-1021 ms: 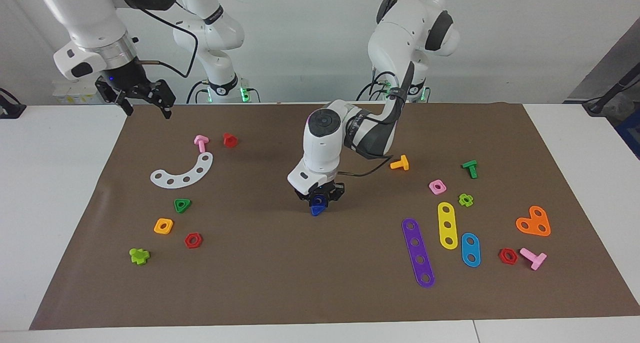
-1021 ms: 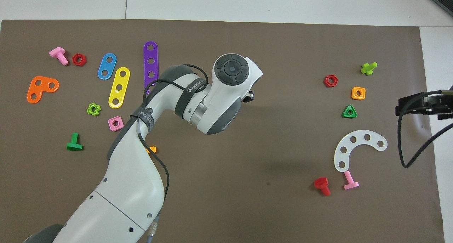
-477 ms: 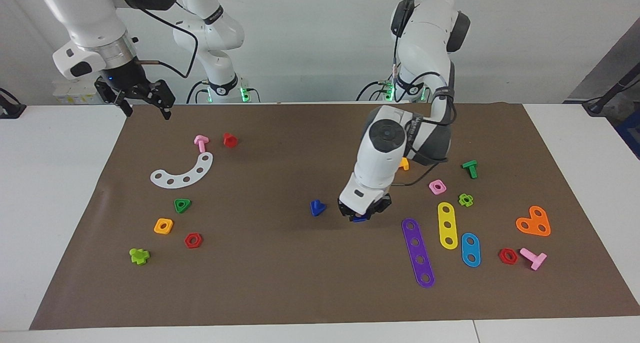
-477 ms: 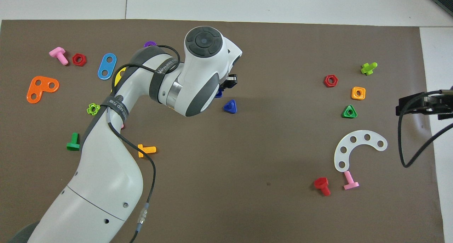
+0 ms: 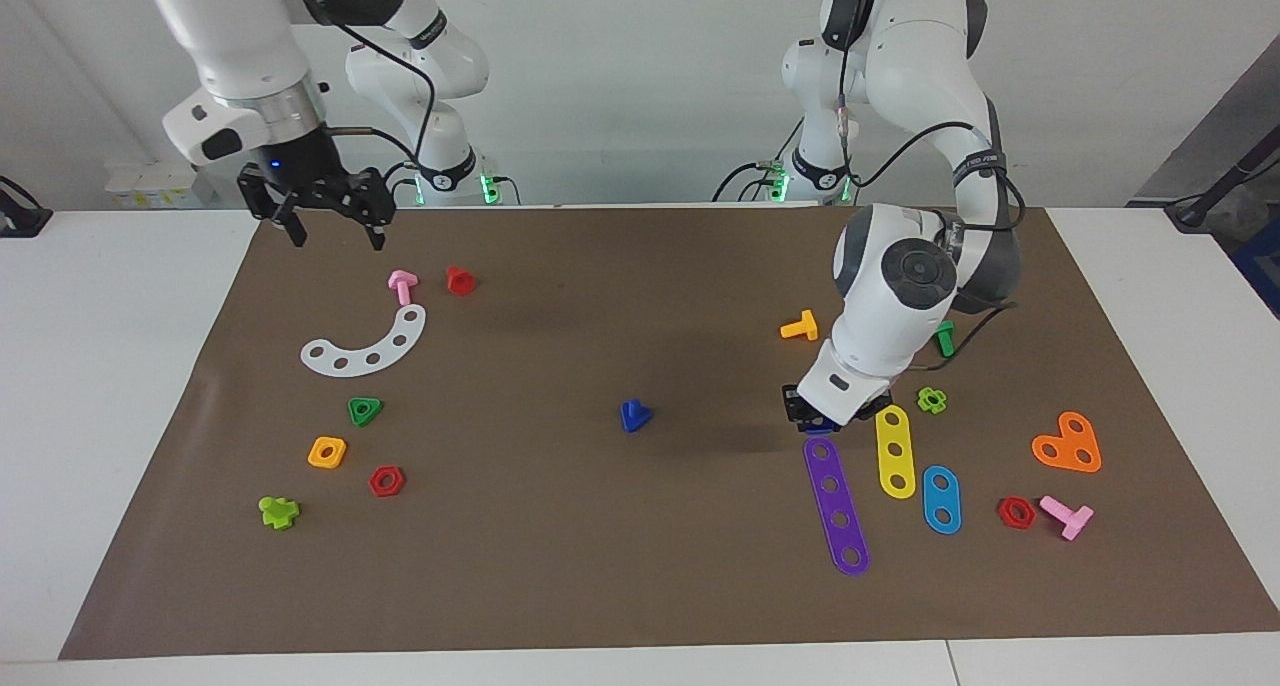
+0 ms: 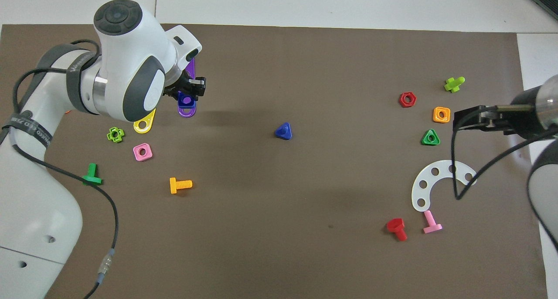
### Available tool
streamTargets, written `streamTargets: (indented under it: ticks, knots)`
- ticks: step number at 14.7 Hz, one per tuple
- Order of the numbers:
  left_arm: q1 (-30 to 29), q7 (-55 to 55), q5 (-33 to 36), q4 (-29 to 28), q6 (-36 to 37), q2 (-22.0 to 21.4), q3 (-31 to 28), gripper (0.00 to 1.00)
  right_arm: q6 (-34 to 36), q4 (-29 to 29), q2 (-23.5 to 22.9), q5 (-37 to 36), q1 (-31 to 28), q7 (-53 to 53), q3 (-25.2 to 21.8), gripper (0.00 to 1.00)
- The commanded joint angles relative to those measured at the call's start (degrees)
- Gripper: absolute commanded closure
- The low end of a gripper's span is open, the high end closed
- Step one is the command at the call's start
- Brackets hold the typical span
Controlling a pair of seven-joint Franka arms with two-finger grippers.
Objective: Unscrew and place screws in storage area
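**Desk:** What's the left gripper doing?

**Photographer:** Clamped on a blue square nut above the purple strip. The screw lies mid-mat, apparently stored; releasing the nut looks next. Right gripper moves in, spread wide.

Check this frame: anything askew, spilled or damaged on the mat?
Nothing stands out. The toy parts lie loose on the brown mat, none visibly broken. The dark-blue screw lies alone mid-mat. The left gripper holds a blue square nut over the purple strip; the right gripper moves in, open.
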State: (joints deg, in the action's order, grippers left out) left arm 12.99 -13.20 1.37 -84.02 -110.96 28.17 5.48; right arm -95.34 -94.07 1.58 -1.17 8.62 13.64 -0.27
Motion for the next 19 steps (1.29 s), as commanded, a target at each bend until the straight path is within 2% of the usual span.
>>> streamTargets:
  ticks: [1, 5, 8, 9, 10, 11, 12, 13, 15, 17, 19]
  knots:
    - [-1.0, 2.7, -1.2, -16.7, -9.6, -8.6, 0.1, 0.86, -3.5, 1.1, -5.0, 0.1, 7.4, 10.0, 0.3, 0.00]
    - [-2.0, 6.0, -1.2, -28.5, -19.4, -12.3, 0.0, 0.88, -8.4, 6.0, -15.0, -0.5, 14.5, 19.1, 0.2, 0.00]
    - [-3.5, 7.6, -1.2, -33.2, -24.9, -13.3, 0.0, 0.86, -16.2, 6.4, -20.3, -0.7, 15.8, 19.8, 0.3, 0.00]
    - [-3.8, 7.8, -1.2, -33.6, -25.5, -13.4, 0.0, 0.79, -18.5, 6.4, -22.2, -0.8, 16.2, 20.3, 0.3, 0.00]
    - [-4.0, 7.8, -1.2, -33.6, -25.6, -13.3, 0.0, 0.59, -19.5, 6.4, -23.9, -0.8, 17.4, 21.0, 0.3, 0.00]
    - [-3.9, 7.8, -1.2, -33.6, -25.7, -13.3, 0.0, 0.32, -20.9, 6.4, -25.0, -0.5, 18.0, 21.2, 0.3, 0.00]
    - [-4.0, 7.8, -1.2, -33.4, -25.8, -13.3, 0.0, 0.13, -22.3, 6.4, -26.4, -0.4, 18.6, 21.3, 0.3, 0.00]
    - [-4.0, 7.7, -1.2, -33.0, -25.9, -13.2, 0.0, 0.00, -23.7, 6.4, -27.9, -0.4, 19.8, 22.0, 0.3, 0.00]
    - [-4.1, 7.5, -1.2, -31.5, -25.6, -13.1, 0.0, 0.00, -27.5, 6.4, -31.1, -1.0, 21.4, 23.8, 0.3, 0.00]
    - [-4.5, 7.1, -1.2, -29.1, -24.5, -13.3, 0.0, 0.00, -29.5, 6.4, -32.3, -1.4, 21.4, 23.6, 0.3, 0.00]
    - [-6.0, 7.2, -1.2, -24.5, -18.7, -13.3, -0.1, 0.00, -31.7, 6.3, -32.8, -1.5, 21.4, 23.1, 0.3, 0.00]
